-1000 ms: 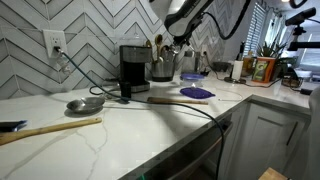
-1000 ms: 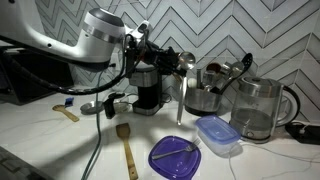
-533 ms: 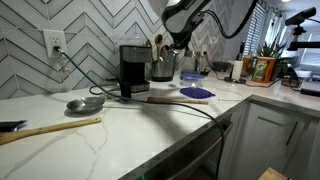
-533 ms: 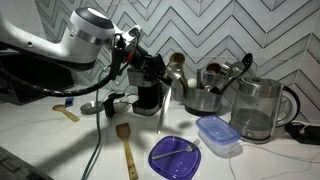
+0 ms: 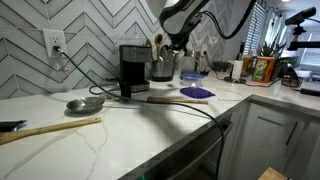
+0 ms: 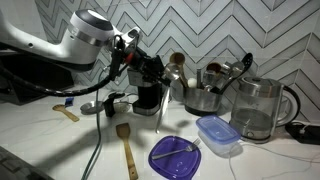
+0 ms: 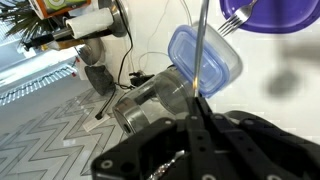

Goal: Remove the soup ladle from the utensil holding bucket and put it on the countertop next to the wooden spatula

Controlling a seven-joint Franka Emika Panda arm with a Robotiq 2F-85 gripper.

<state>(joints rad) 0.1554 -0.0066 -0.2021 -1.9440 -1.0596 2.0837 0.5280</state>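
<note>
Daylight pouring from the window (image 5: 265, 22), countertop (image 6: 270, 165) glaring white, soup ladle (image 7: 199, 50) glinting between the jaws, gripper (image 7: 194, 112) sitting in shadow, wrist view edges blurring.

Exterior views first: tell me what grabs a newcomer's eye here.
The big grey robot arm reaches in front of the chevron-tiled wall, its fingers shut on a ladle whose handle hangs straight down over the countertop. Below it, a bright purple plate lies beside a wooden spatula.
</note>
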